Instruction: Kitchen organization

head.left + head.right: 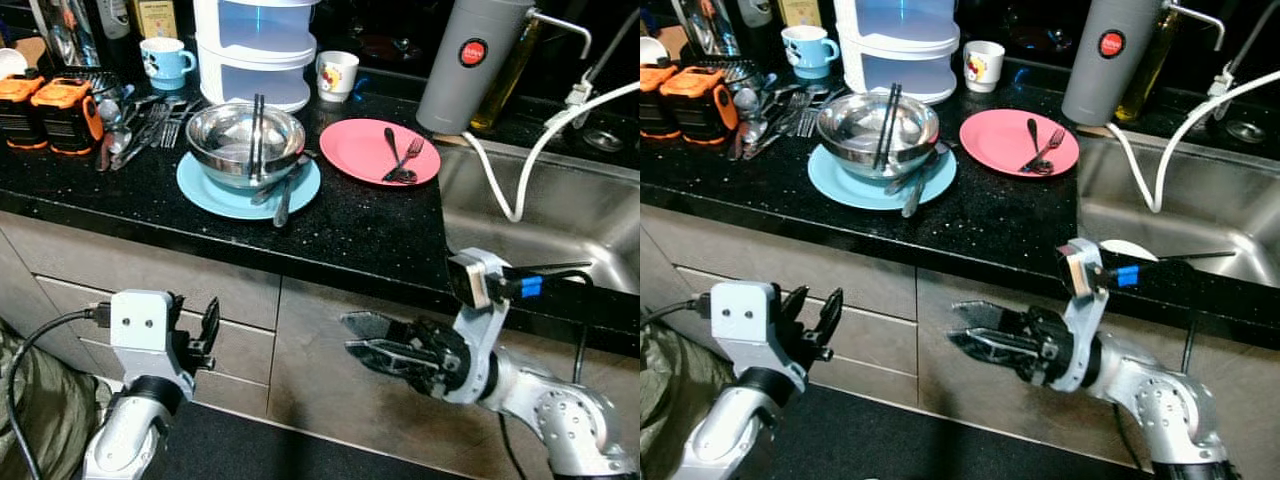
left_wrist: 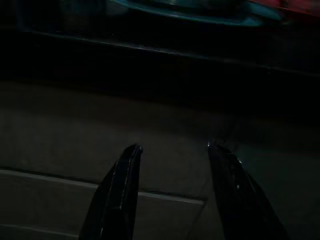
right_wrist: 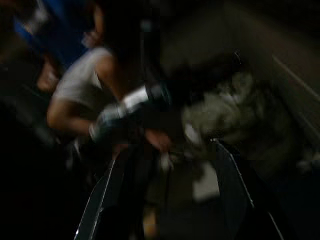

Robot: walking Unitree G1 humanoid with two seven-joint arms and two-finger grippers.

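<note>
A steel bowl [image 1: 240, 135] with black chopsticks [image 1: 258, 125] across it sits on a blue plate [image 1: 205, 190] on the black counter [image 1: 350, 235]. To its right, a pink plate [image 1: 355, 150] carries a fork and spoon [image 1: 402, 160]. Loose cutlery [image 1: 150, 120] lies to the bowl's left. Both grippers are in front of the counter edge and the cabinet fronts. My left gripper [image 1: 813, 305] points forward, open and holding nothing. My right gripper [image 1: 347, 333] points left, open and holding nothing. In the left wrist view, the fingers [image 2: 125, 175] face the drawer fronts.
A steel sink [image 1: 560, 215] with a white hose [image 1: 520, 170] lies at the right. At the back stand a grey flask [image 1: 465, 60], a white stacked container [image 1: 255, 45], two mugs [image 1: 165, 62] and orange devices [image 1: 50, 110]. Olive cloth [image 1: 35, 410] lies low on the left.
</note>
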